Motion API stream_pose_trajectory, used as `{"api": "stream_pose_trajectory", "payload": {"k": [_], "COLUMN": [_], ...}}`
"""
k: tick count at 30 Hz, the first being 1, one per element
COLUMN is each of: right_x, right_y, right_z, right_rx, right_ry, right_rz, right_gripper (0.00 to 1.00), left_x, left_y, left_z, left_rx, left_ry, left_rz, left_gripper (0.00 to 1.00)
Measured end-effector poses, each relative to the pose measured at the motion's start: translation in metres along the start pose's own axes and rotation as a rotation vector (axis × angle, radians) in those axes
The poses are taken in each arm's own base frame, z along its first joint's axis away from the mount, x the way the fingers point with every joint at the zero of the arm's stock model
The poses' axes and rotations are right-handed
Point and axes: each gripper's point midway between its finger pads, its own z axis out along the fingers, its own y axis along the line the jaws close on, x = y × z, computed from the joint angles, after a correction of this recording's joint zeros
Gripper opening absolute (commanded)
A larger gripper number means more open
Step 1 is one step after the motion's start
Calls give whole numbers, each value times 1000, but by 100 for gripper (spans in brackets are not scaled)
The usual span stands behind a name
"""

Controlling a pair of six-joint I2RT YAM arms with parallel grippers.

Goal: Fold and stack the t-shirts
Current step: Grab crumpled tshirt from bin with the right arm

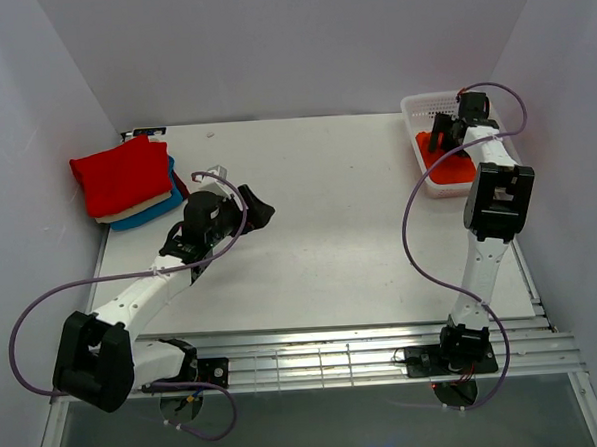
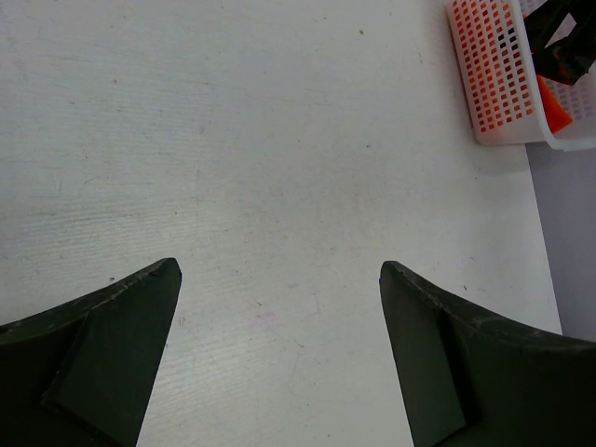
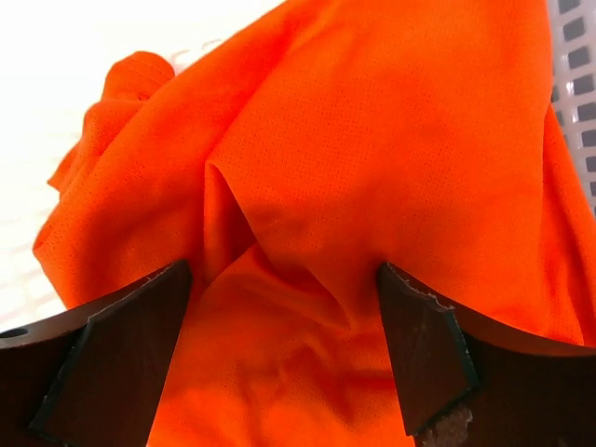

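**Top view.** My left end effector [image 1: 256, 210] spread, above bare worktop [image 1: 349, 231], mid-left. Folded stack at far-left corner: red t-shirt [image 1: 122, 175] on top, cream t-shirt [image 1: 128, 210] beneath, teal-blue t-shirt [image 1: 160, 211] lowest. My right end effector [image 1: 442, 136] inside white basket [image 1: 412, 105], far right, over orange t-shirt [image 1: 454, 169].

**Left wrist view.** Fingers wide apart, nothing between them; basket at upper right.

**Right wrist view.** Fingers spread; crumpled orange cloth fills gap below; contact cannot tell.

A white table [image 1: 329, 232], lightly scuffed, fills an evenly lit enclosure. Plain pale walls [image 1: 289, 44] rise behind the table and on both its sides; ribbed metal rails [image 1: 335, 354] line its near edge.
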Motion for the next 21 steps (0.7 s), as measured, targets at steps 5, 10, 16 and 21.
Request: {"api": "stream_pose_trajectory", "payload": {"k": [5,10,16,21], "right_x": [-2,-1,-1,-21], "right_y": [-1,0,8,29], "right_z": [0,0,-2,-42], "right_rx": [0,-7,-62,-139], "right_ry": [-7,-5,2,-32], "right_rz": [-12,-10,-3,-8], "right_gripper": [39,8,8,8], "left_x": [1,0,-1,-8], "left_y": [1,1,-1,-6], "left_z": [3,3,1,-5], "left_rx": [-3,0,3,20], "left_ry": [4,0,-5,-28], "left_rz": [-1,0,1,3], "left_gripper": [98,98,98,98]}}
